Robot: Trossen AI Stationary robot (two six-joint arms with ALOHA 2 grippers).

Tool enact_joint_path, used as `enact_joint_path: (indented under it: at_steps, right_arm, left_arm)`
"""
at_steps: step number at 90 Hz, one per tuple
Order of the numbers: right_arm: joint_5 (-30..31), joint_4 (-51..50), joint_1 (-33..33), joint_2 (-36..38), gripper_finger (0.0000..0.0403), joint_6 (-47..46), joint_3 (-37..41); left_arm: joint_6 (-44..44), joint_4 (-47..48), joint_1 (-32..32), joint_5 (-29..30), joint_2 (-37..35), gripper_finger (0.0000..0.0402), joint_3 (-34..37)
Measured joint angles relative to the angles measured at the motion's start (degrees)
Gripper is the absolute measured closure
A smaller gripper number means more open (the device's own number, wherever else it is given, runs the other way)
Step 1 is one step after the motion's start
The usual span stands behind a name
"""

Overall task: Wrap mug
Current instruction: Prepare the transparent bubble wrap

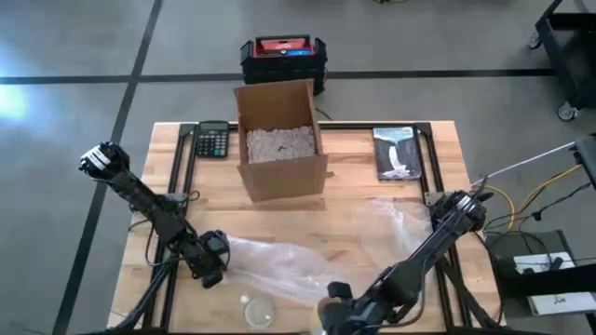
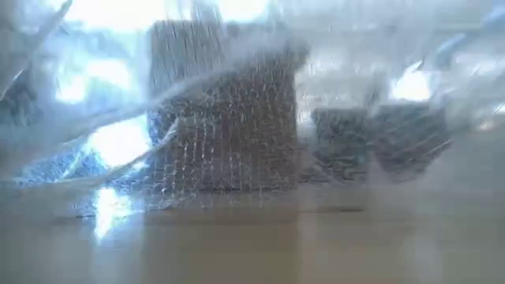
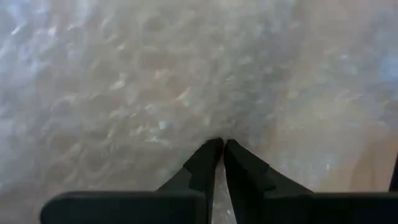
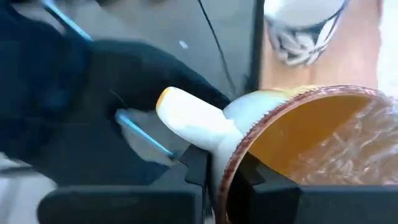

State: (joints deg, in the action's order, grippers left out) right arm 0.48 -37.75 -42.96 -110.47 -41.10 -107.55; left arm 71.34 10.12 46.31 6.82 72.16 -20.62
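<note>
Wooden counter (image 1: 363, 228) carries a sheet of clear bubble wrap (image 1: 279, 265) spread across its near half. The left tool (image 3: 219, 149) has its fingers pinched together on the wrap at the sheet's left edge. The right tool (image 4: 211, 171) sits at the near edge of the counter, clamped on the rim of a mug (image 4: 311, 143) beside its white handle; the mug is yellow inside, and some wrap lies in its mouth. A cardboard box (image 1: 279, 140) stands at the far side, with a calculator (image 1: 212, 140) to its left and a book (image 1: 398, 152) to its right.
</note>
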Motion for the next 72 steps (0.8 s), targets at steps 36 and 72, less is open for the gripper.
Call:
enact_joint_path:
  at_steps: [36,72]
  right_arm:
    - [10.92,-11.68,3.52,-2.15,0.0394,4.36,2.99]
    - [10.65,-16.46,6.29,-2.06,0.0394,9.04,5.26]
  left_arm:
    - [-6.49,-5.65,-0.22,7.14,0.07,0.0381,-1.01]
    - [-8.52,-3.95,-0.57,9.83,-0.83,0.0381,-1.11]
